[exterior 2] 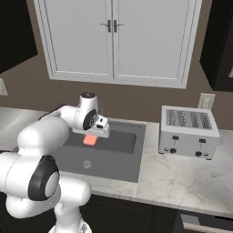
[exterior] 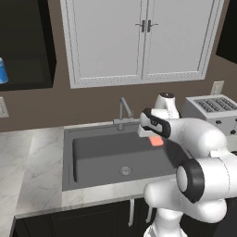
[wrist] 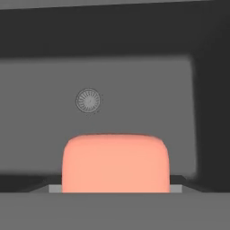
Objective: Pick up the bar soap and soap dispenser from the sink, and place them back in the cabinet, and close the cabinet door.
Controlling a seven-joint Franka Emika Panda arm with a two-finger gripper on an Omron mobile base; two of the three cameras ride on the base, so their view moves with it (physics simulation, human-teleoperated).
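Over the sink (exterior: 92,152), in the left base view, the arm reached across the basin with the orange-red bar soap (exterior: 156,141) at its hand, above the basin floor and right of the faucet (exterior: 123,111). The blue soap dispenser (exterior: 3,70) stood in the open dark cabinet (exterior: 28,46) at upper left.

In the right base view, the gripper (exterior 2: 93,136) held the bar soap (exterior 2: 90,140) above the sink (exterior 2: 123,154), left of the toaster (exterior 2: 188,132).

In the hand view, the bar soap (wrist: 116,162) sat clamped between the jaws, which stood fairly wide around it, with the drain (wrist: 88,100) beyond.
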